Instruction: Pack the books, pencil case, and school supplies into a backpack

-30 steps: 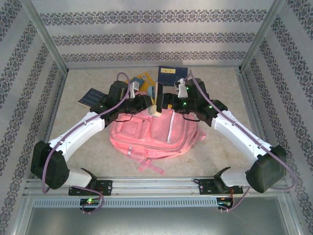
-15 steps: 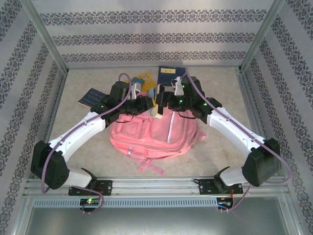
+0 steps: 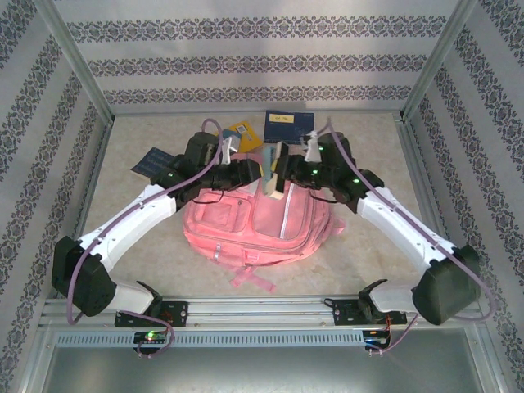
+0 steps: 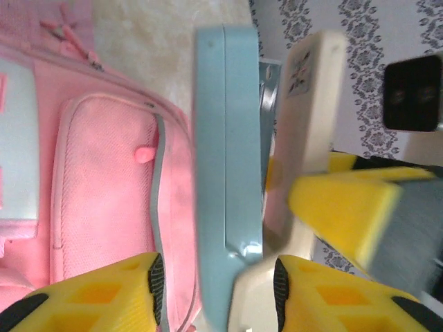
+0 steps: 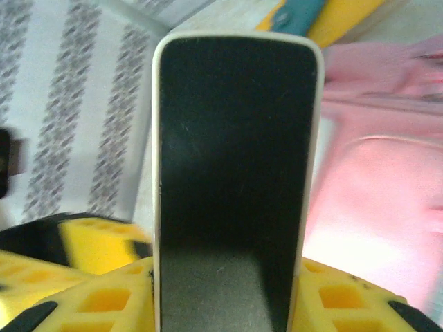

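The pencil case [image 3: 277, 173], a pale mint oblong with a cream edge and a dark face, stands on end over the top of the pink backpack [image 3: 262, 225]. My right gripper [image 3: 288, 170] is shut on it, and the dark face [image 5: 235, 138] sits between its yellow fingers [image 5: 227, 273]. My left gripper [image 3: 264, 170] straddles the case's mint side [image 4: 225, 138] from the other side. Its jaws [image 4: 214, 277] are open, with a gap at the left pad. Behind the arms lie three books: navy [image 3: 286, 124], yellow-orange [image 3: 240, 131] and dark blue patterned [image 3: 151, 161].
The backpack [image 4: 104, 180] lies flat in the middle of the table with its front pockets facing up and its straps toward the arm bases. Patterned walls and metal posts enclose the table on three sides. The right finger [image 4: 346, 207] crosses the left wrist view.
My right gripper has closed onto the pencil case. My left gripper's jaws have widened around it. The case sits slightly further right, over the backpack's top.
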Robot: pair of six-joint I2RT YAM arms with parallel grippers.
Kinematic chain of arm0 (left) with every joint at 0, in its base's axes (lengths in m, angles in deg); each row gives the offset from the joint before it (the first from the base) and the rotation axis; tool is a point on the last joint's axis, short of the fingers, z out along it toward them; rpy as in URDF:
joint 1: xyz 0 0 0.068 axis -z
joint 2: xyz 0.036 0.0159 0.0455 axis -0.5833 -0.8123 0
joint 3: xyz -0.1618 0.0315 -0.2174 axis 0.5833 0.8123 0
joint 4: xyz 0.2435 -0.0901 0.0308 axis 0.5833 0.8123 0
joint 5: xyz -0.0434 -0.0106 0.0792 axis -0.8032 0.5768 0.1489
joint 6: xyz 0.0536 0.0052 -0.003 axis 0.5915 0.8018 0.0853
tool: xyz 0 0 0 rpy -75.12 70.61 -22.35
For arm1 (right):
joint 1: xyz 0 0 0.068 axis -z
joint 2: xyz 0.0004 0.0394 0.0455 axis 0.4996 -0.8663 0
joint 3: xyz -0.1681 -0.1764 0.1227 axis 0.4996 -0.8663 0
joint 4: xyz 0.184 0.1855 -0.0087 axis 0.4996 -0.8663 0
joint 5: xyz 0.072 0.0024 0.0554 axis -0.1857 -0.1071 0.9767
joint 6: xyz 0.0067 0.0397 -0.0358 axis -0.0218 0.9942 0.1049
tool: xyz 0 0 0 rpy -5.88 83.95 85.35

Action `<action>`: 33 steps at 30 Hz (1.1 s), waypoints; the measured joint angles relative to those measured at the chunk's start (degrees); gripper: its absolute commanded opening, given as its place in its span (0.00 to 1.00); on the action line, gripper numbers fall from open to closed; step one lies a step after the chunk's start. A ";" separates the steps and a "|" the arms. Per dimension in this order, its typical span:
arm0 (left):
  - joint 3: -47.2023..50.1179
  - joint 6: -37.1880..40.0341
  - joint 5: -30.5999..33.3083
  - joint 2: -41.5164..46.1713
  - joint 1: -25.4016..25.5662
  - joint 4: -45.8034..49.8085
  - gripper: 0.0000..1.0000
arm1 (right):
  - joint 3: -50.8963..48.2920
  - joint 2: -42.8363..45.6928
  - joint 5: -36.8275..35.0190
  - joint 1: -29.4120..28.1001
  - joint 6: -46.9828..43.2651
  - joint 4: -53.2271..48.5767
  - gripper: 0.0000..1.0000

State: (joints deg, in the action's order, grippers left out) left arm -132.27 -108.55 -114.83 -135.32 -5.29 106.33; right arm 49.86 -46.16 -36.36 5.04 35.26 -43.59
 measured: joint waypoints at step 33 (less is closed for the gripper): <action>-17.62 10.69 1.99 -28.30 13.05 15.72 0.48 | -15.56 26.16 -19.21 14.29 -6.91 -30.23 0.11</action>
State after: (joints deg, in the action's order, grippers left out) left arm -149.89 -97.86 -112.84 -163.62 7.76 122.05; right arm 34.30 -20.00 -55.57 19.34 28.35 -73.82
